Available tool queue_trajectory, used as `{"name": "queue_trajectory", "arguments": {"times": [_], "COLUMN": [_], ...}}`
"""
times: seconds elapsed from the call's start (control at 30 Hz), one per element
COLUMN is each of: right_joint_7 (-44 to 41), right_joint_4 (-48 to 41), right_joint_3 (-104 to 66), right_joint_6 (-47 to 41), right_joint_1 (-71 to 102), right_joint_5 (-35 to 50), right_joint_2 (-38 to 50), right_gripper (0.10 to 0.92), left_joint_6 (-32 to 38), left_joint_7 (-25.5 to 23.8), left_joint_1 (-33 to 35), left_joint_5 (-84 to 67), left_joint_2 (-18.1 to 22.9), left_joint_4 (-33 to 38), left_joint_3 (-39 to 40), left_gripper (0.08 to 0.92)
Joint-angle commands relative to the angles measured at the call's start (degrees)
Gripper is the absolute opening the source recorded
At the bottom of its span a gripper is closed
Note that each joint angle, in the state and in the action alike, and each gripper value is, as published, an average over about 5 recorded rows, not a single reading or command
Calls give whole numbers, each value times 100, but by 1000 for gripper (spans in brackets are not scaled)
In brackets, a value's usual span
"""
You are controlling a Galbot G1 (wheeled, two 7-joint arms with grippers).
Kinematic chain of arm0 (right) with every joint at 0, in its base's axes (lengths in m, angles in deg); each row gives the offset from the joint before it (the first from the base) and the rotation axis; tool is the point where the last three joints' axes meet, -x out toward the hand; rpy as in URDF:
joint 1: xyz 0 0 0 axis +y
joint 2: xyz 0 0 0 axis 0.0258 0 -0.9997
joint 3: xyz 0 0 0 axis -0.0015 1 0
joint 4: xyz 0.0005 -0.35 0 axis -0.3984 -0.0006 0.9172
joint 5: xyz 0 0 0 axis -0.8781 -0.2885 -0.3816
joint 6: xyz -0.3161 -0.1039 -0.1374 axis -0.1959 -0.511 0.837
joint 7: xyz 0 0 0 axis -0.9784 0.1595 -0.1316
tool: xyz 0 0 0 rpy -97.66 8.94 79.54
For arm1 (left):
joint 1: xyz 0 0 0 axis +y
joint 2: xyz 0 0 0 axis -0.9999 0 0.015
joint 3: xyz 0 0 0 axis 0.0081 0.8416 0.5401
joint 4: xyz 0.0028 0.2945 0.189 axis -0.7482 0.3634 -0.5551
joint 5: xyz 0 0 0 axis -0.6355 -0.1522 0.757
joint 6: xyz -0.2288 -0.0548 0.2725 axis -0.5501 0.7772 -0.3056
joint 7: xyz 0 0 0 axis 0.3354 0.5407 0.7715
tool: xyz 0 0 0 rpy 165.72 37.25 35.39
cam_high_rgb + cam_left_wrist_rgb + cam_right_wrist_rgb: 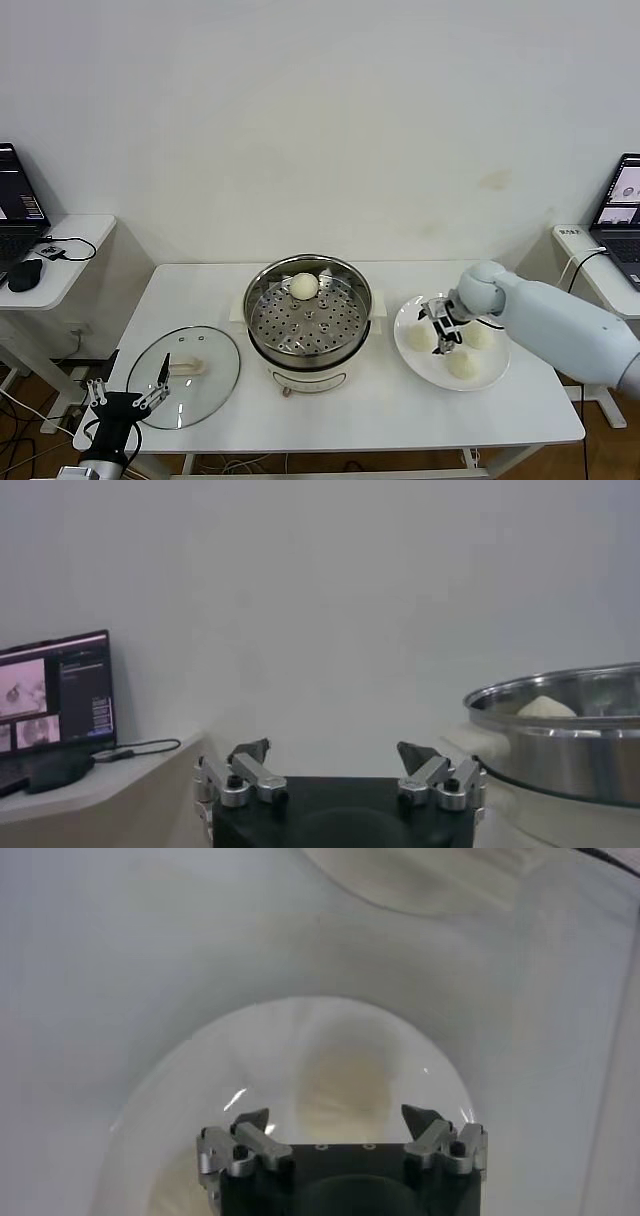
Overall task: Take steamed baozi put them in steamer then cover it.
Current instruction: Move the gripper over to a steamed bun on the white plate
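Note:
The steamer (308, 320) stands in the middle of the white table with one steamed baozi (304, 286) on its perforated tray. Three more baozi (462, 365) lie on a white plate (415, 360) to its right. My right gripper (445, 325) hangs open just over the plate, its fingers on either side of the bun (421, 338) nearest the steamer; the right wrist view shows that bun (340, 1083) below the open gripper (337, 1118). The cover (185, 377) lies flat at the table's front left. My left gripper (128, 397) is parked open beside it, off the table's corner.
In the left wrist view the steamer (570, 735) rises to one side of the open gripper (333, 752). A side desk on the left holds a laptop (15, 190) and a mouse (24, 274). Another laptop (622, 200) sits on a stand at the right.

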Motion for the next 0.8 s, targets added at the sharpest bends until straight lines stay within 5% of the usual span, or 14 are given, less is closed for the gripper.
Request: {"name": "queue_trajectory", "arguments": {"times": [0.03, 0.4, 0.8], "right_joint_7": [27, 29, -7], "right_joint_4": [-316, -479, -545], "right_joint_3": [-90, -177, -291], "right_joint_6": [36, 40, 28], "right_joint_1": [162, 218, 307], "right_joint_5": [-117, -361, -481], "right_joint_2": [-264, -314, -378], "right_gripper": [823, 820, 693], "left_joint_6": [4, 14, 22], "left_joint_7": [-3, -2, 2], "left_joint_1": [1, 0, 35], "left_joint_5": [2, 12, 34], "left_joint_2": [3, 38, 67], "left_joint_4": [-13, -19, 20], "left_joint_3": [4, 19, 21], "left_gripper": [823, 823, 823]}}
